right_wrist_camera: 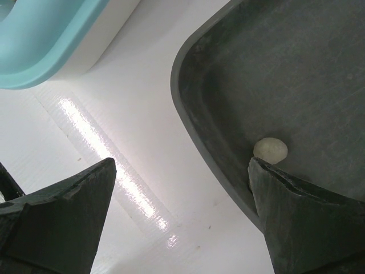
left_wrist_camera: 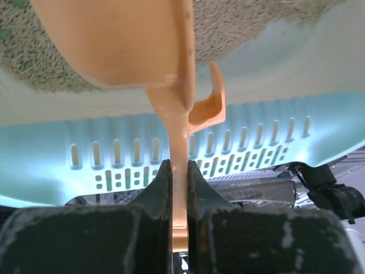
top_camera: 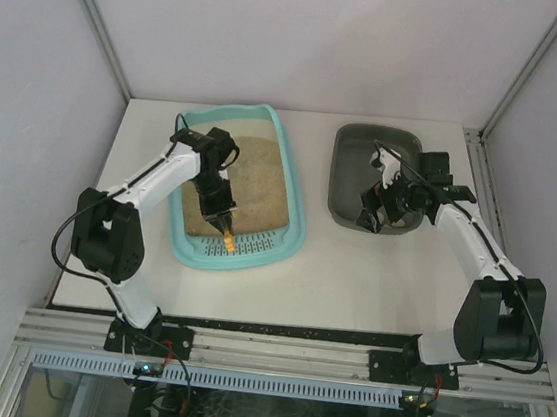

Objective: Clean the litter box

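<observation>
While my left tool (left_wrist_camera: 179, 171) clamps the handle of the orange plastic scoop (left_wrist_camera: 125, 45) over the light-teal rectangular plastic litter box (top_camera: 297, 206), left on the white table (top_camera: 351, 277), my right tool (right_wrist_camera: 181, 171) gapes empty above the dark grey plastic tray (right_wrist_camera: 285, 68). Scooping seems in hand; next, dip into the litter (left_wrist_camera: 256, 17) and lift level.

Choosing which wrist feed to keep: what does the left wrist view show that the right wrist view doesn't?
Left wrist only: an orange scoop clamped in the left fingers, tan litter, the slotted grate. Right wrist only: the grey tray holding a pale lump, open right fingers, white table. Both: the teal litter box.
</observation>
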{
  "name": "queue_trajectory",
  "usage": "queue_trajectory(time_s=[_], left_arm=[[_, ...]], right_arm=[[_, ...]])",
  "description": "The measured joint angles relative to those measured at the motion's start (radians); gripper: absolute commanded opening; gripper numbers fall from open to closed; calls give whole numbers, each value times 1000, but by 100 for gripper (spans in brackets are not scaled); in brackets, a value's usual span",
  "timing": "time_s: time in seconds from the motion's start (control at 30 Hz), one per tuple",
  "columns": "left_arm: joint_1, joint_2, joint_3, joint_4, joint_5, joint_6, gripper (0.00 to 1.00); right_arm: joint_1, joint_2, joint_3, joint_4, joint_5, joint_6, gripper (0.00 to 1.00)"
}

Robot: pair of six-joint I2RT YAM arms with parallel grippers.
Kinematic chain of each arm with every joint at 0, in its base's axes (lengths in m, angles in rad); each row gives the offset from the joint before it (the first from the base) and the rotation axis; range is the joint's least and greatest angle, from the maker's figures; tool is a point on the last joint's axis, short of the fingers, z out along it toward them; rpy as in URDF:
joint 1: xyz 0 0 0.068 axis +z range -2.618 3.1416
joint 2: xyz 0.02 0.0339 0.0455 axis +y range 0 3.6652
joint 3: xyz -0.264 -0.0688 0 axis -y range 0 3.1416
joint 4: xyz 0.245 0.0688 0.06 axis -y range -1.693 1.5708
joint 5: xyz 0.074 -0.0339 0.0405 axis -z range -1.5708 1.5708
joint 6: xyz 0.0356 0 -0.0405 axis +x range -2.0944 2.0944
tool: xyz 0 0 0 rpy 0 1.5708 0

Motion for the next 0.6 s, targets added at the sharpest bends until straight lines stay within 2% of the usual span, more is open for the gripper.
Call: queue_trajectory(time_s=[0.37, 0.6], left_arm=[[-4, -43, -43, -73, -145, -19, 0], [-3, -52, -43, -82, -174, -18, 0]], right_arm=[[-60, -10, -20, -1, -43, 0, 100], [-76, -9, -22, -11, -65, -1, 100]])
